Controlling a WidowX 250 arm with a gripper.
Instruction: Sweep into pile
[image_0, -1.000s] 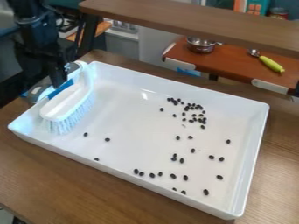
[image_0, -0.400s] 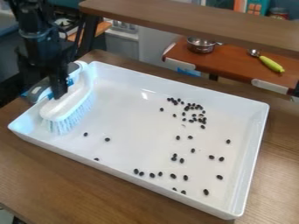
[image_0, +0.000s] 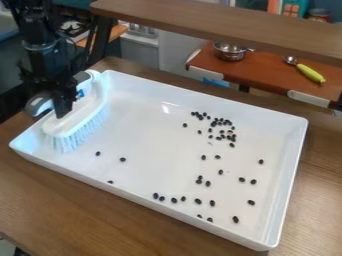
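Tray (image_0: 147, 135) on wooden table (image_0: 67, 205); metal pot (image_0: 230, 52) on board (image_0: 267, 70) behind.

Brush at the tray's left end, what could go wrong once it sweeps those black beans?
The brush is close to the tray's left rim, so it might catch there. Beans by the near wall could slip past the bristles. A brisk stroke might scatter the loose cluster toward the far side.

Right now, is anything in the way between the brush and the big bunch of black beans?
Nothing I can see blocks the brush. Between it and the bunch of beans is mostly bare tray, with one loose bean just before the bunch.
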